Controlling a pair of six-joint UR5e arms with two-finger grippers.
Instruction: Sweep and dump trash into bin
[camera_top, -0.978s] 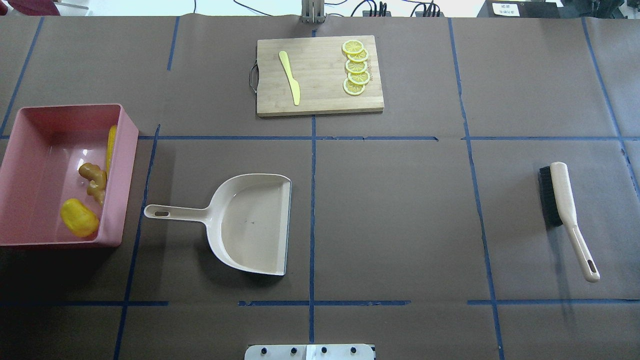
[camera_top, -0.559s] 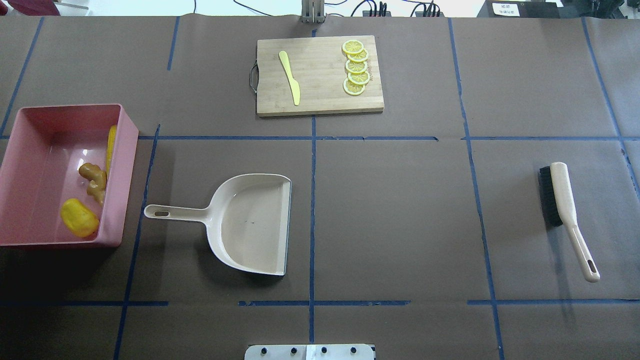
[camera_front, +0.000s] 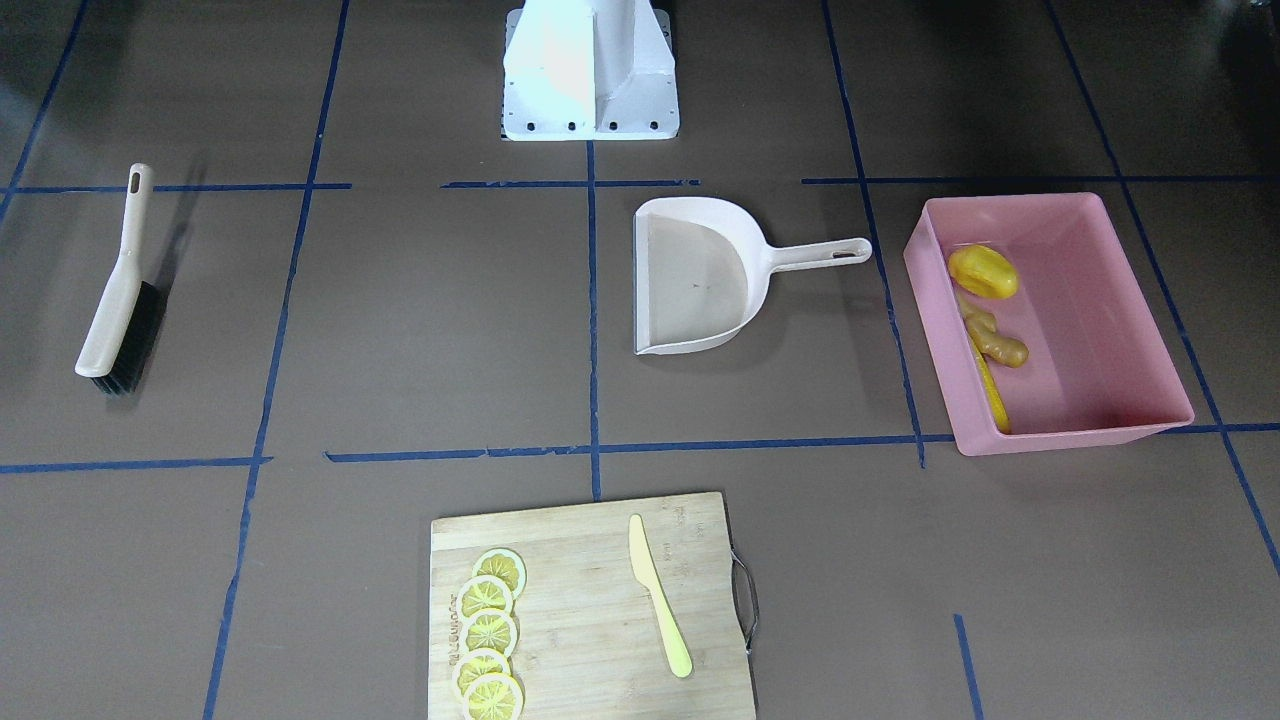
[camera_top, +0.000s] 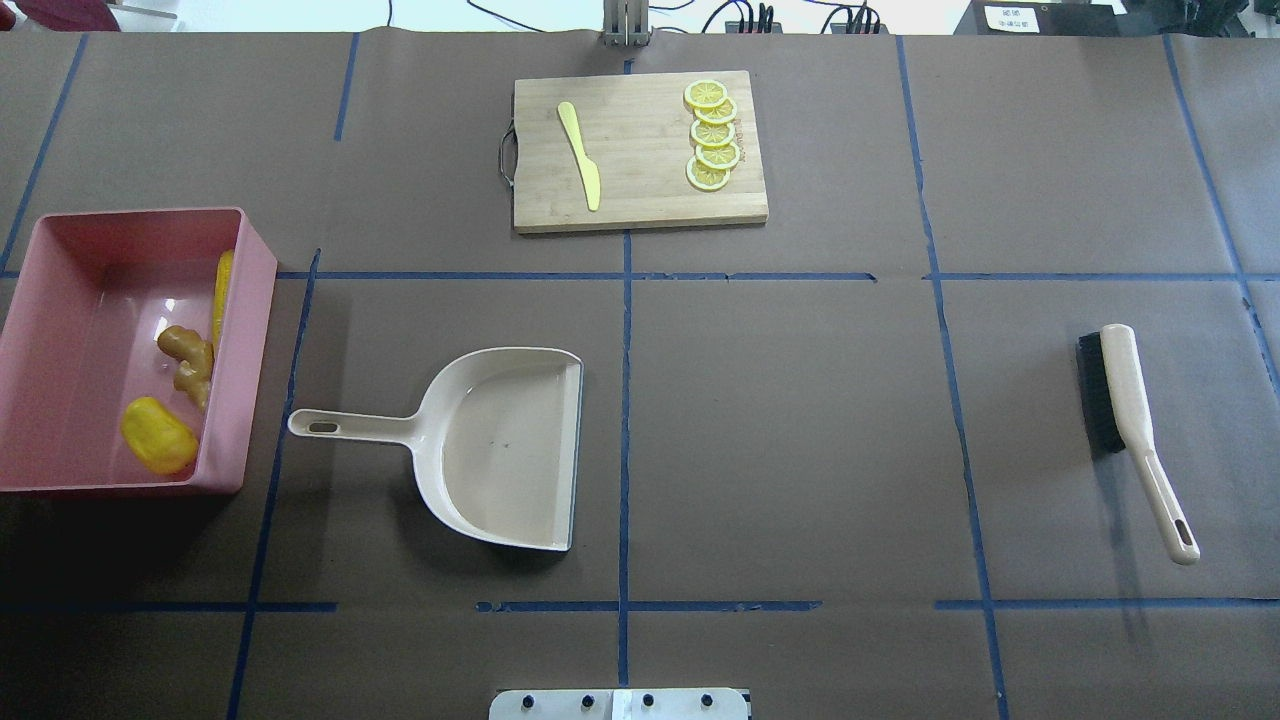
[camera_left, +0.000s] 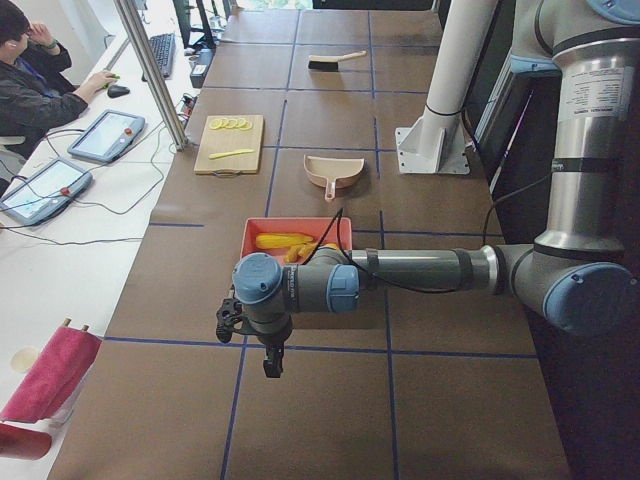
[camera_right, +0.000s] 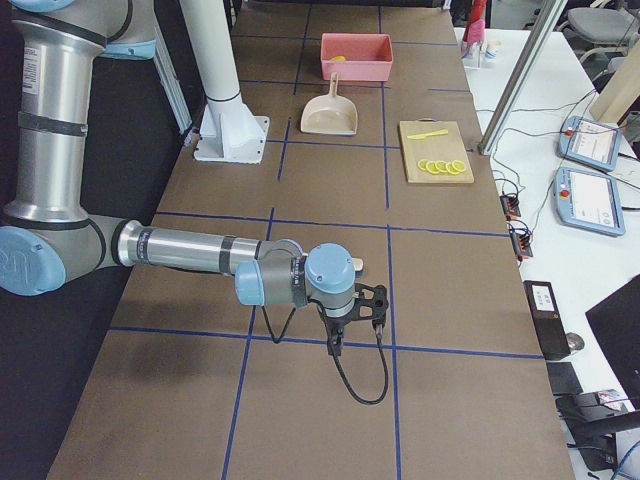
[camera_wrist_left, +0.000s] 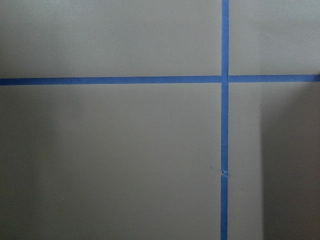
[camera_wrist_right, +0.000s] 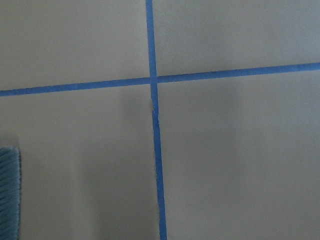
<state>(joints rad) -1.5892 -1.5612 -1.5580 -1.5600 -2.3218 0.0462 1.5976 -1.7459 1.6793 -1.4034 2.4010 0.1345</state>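
The pink bin (camera_top: 246, 350) stands at the table's left side and holds all the trash: the yellow corn cob (camera_top: 222, 290), the tan ginger root (camera_top: 188, 360) and the yellow potato-like piece (camera_top: 158, 435). In the front-facing view the bin (camera_front: 1070, 437) is at the right, with corn (camera_front: 990, 392), ginger (camera_front: 996, 342) and potato (camera_front: 983, 272) inside. My left gripper (camera_left: 272, 368) hangs over bare table beyond the bin, seen only in the exterior left view. My right gripper (camera_right: 335, 345) shows only in the exterior right view. Both are open. Both wrist views show taped table, the right one also the brush's bristles at its left edge.
An empty beige dustpan (camera_top: 500, 450) lies right of the bin, handle toward it. A brush (camera_top: 1125, 400) lies at the table's right. A cutting board (camera_top: 640, 190) with lemon slices (camera_top: 712, 135) and a pale yellow knife (camera_top: 580, 155) sits at the far middle.
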